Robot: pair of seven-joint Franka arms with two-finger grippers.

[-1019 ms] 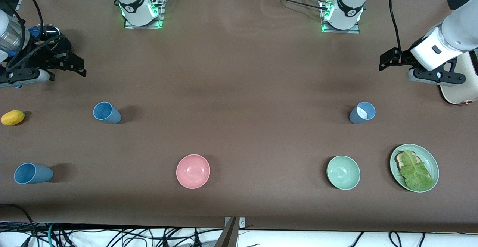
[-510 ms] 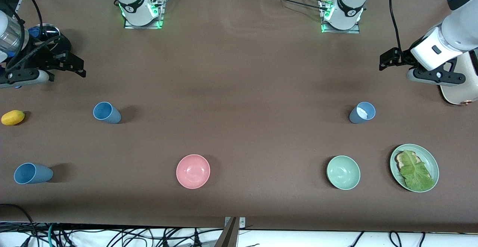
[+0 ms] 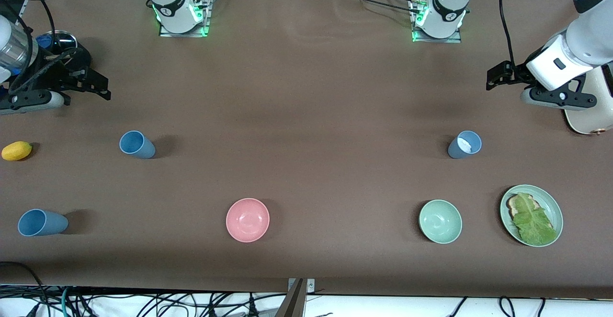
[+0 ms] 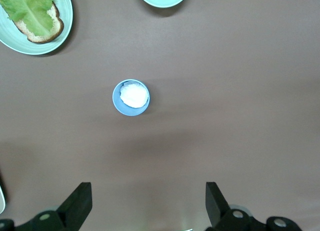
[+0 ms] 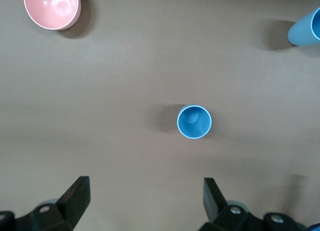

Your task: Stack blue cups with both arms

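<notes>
Three blue cups stand upright and apart on the brown table. One blue cup [image 3: 137, 144] and another [image 3: 42, 222], nearer to the front camera, are at the right arm's end. A greyer blue cup [image 3: 464, 144] with something white inside is at the left arm's end. My right gripper [image 3: 103, 88] hangs open and empty above the table; its wrist view shows it [image 5: 145, 196] short of the first cup [image 5: 194, 121]. My left gripper [image 3: 493, 78] is open and empty too; its wrist view shows it [image 4: 147, 203] short of the greyer cup [image 4: 131, 97].
A pink bowl [image 3: 247, 220] and a mint-green bowl [image 3: 440, 221] sit near the front edge. A green plate [image 3: 553, 204] holds toast and lettuce. A yellow lemon [image 3: 17, 150] lies at the right arm's end. A cream object [image 3: 589, 116] is under the left arm.
My right gripper has shifted very slightly. The cups, the bowls and my left arm are where they were.
</notes>
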